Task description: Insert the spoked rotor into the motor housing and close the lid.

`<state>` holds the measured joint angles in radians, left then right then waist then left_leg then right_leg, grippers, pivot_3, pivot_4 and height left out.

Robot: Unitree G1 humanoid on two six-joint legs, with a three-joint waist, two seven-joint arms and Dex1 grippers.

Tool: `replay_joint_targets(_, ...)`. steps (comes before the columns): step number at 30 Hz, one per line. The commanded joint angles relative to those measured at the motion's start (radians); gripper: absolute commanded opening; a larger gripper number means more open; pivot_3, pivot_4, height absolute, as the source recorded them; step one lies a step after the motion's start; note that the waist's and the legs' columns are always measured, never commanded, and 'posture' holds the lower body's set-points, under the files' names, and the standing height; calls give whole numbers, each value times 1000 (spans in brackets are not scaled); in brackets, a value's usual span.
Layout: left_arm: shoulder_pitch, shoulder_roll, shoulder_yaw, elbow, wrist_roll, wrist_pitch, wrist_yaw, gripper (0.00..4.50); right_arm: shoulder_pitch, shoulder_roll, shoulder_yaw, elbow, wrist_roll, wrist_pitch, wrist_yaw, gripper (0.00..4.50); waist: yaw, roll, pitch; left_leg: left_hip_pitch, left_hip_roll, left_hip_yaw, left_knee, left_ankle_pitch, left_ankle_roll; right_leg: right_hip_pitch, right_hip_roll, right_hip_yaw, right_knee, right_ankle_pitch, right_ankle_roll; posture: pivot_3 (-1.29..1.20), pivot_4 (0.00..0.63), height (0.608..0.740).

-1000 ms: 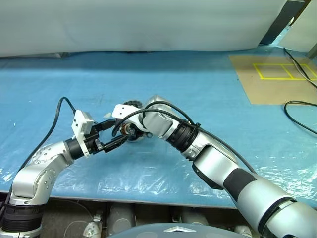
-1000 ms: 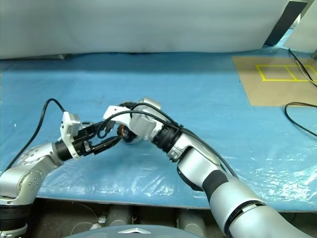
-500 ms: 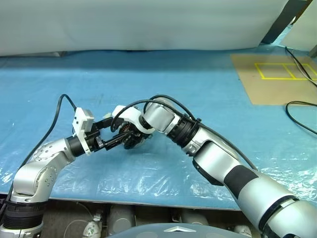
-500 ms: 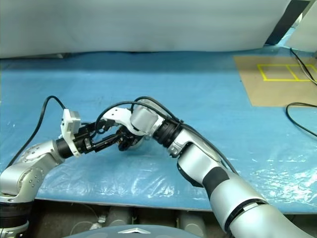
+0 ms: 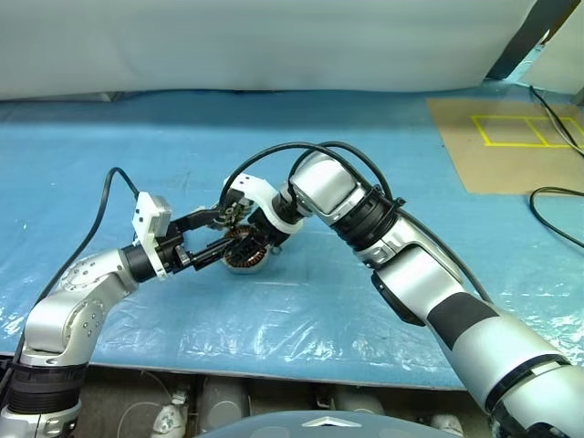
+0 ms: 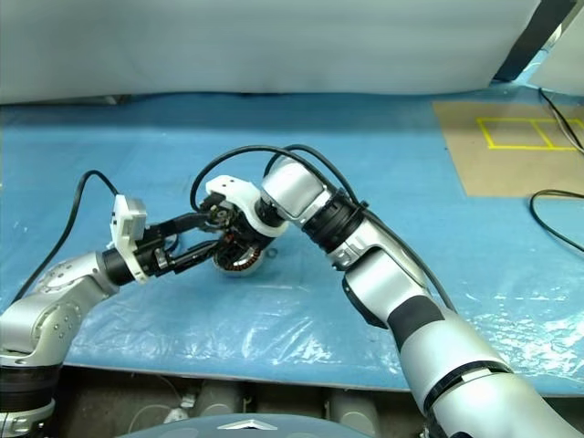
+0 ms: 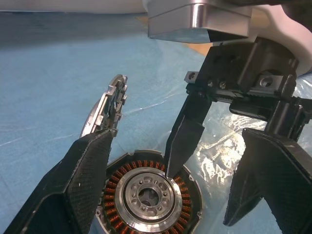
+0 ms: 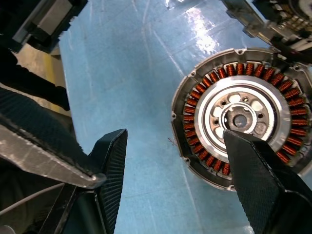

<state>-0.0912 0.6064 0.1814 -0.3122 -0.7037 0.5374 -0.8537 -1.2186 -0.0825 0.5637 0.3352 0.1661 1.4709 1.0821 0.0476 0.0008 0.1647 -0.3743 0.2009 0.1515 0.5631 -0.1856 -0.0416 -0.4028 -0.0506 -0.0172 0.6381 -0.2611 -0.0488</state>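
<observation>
The motor housing lies flat on the blue sheet, its copper windings and silver centre facing up. My right gripper hangs open just above it, pointing steeply down, one finger over the windings. My left gripper reaches in level from the left, open, with the housing low between its wide fingers. The lid stands on edge by the tip of one left finger; I cannot tell whether they touch. I cannot make out the spoked rotor.
The blue plastic sheet covers the table up to its front edge. A brown board with yellow tape squares lies at the back right, and a black cable runs along the right side.
My right arm has risen and its wrist has rolled, so its gripper now stands wider open above the housing. The housing shows plainly on the sheet. My left gripper has kept its place.
</observation>
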Motion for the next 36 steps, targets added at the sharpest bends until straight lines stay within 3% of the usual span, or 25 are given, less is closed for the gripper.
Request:
replay_joint_targets(1,2,21,-17,-27,-9,18,-28,4500,-40,-76,-16,-86,61,-72,29,3286,1,0,0,0,0,0,0,0,0,0,0,0,0,0,0,0,150,740)
replay_joint_targets(7,45,42,0,-59,-23,34,-39,4500,99,-386,112,-289,29,-416,157,3286,24,-1,0,-2,0,0,1,0,0,1,0,-2,-2,0,0,0,150,740)
replay_joint_targets(10,65,52,2,-65,-22,34,-47,4500,184,-485,138,-342,8,-555,210,3286,24,-1,0,-2,0,1,2,0,0,2,0,-3,-1,0,1,0,150,740)
replay_joint_targets(15,85,76,0,-73,-19,36,-64,4500,257,-449,145,-218,-77,-706,128,3286,9,-1,0,-2,0,1,7,0,0,2,0,-2,2,0,0,0,150,740)
replay_joint_targets(22,153,149,12,-95,-18,40,-116,4500,276,-350,76,-132,-102,-756,41,3286,0,-1,0,-4,1,2,10,0,1,2,0,-2,3,-3,-4,0,150,740)
replay_joint_targets(31,202,158,24,-93,4,-14,-140,4500,323,-317,40,-195,-92,-785,52,3286,2,-1,0,-5,1,3,10,0,1,2,0,-3,2,-3,-4,0,150,740)
replay_joint_targets(36,230,146,-2,-67,85,-122,-170,4500,337,-269,37,-140,-117,-827,12,3286,-3,-1,0,-4,1,3,10,0,1,1,1,-3,2,-3,-4,0,150,740)
